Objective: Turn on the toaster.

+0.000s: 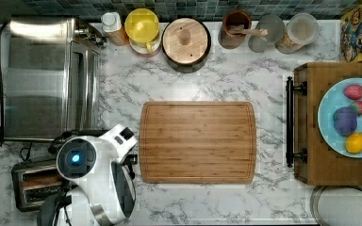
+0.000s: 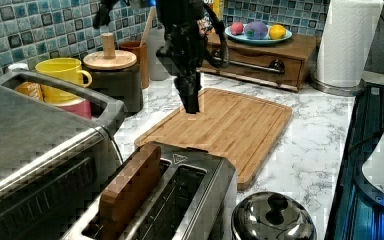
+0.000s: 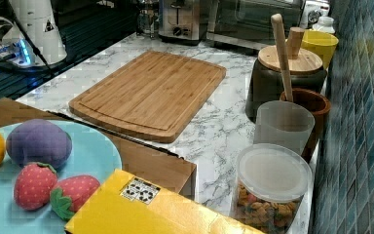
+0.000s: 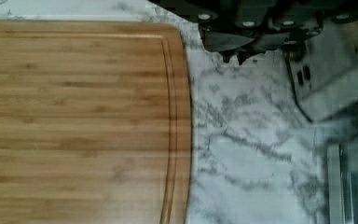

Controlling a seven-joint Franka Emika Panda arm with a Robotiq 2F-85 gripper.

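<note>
The toaster (image 2: 185,190) is a small brushed-steel box in the left view's foreground, with a brown slice standing in one of its two slots. In the top view the toaster (image 1: 30,183) sits at the lower left, half under my white arm (image 1: 99,174). Its black lever and knob end faces the right view, where the toaster (image 3: 177,22) stands at the far end of the counter. My black gripper (image 2: 192,105) hangs shut with nothing in it, high above the marble by the board corner nearest the toaster. In the wrist view my gripper (image 4: 234,57) is over marble, beside the toaster's end (image 4: 335,70).
A bamboo cutting board (image 1: 198,141) lies mid-counter. A big steel toaster oven (image 1: 47,77) stands beside the toaster. Mug (image 1: 142,26), lidded pot (image 1: 186,42) and jars line the tiled wall. A wooden drawer box (image 1: 311,160) carries a fruit plate. A round steel lid (image 2: 272,217) sits by the toaster.
</note>
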